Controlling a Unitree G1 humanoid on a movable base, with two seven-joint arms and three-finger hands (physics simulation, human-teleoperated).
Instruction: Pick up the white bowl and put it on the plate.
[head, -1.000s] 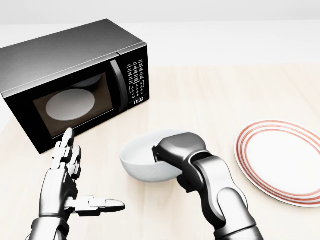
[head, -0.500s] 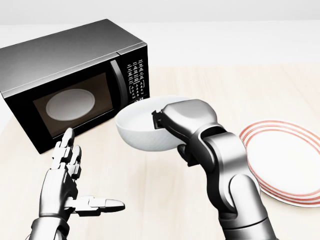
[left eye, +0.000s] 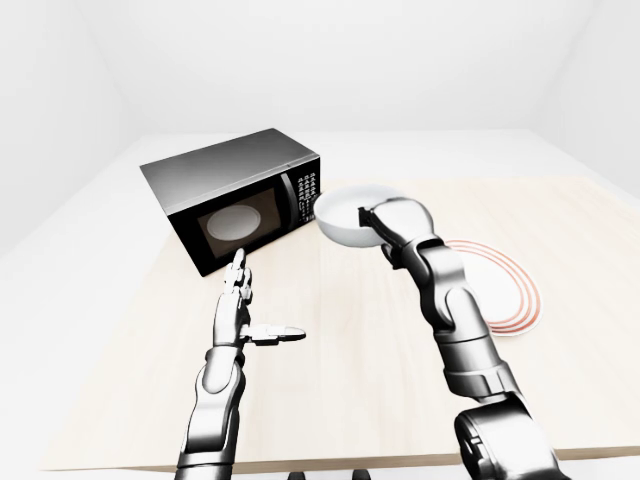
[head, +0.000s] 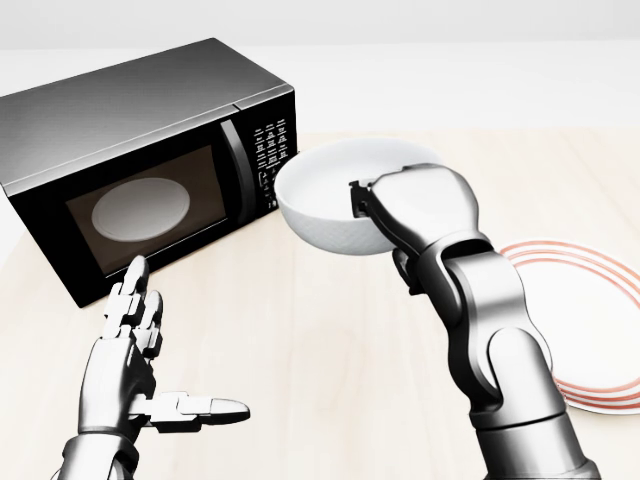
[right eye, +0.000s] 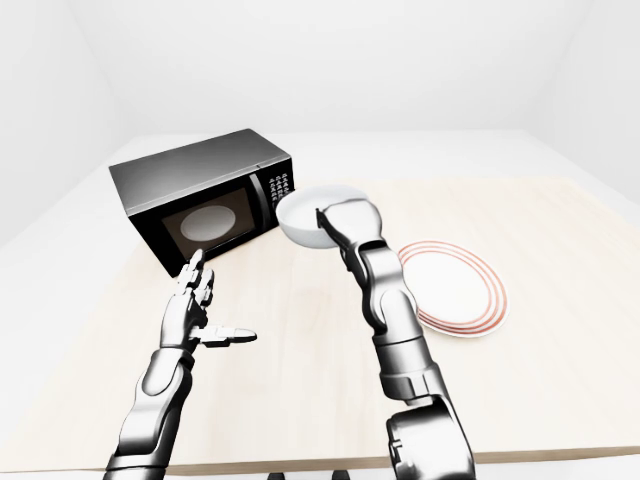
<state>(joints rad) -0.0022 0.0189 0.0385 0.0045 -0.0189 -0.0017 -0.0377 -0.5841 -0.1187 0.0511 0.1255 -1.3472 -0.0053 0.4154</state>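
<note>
My right hand (head: 372, 205) is shut on the rim of the white bowl (head: 330, 200) and holds it in the air above the table, just right of the microwave's keypad. The bowl also shows in the left-eye view (left eye: 345, 215). The white plate with red rings (head: 590, 320) lies flat on the table at the right of the head view, partly behind my right forearm; the bowl is up and to the left of it. My left hand (head: 150, 370) is open and empty, palm turned inward, low at the left.
A black microwave (head: 140, 160) with its door shut stands on the light wooden table (head: 330, 360) at the upper left. The table's near edge (left eye: 330, 462) shows in the eye views.
My right hand has lifted the bowl off the table and carried it up and to the right. The left hand has not moved.
</note>
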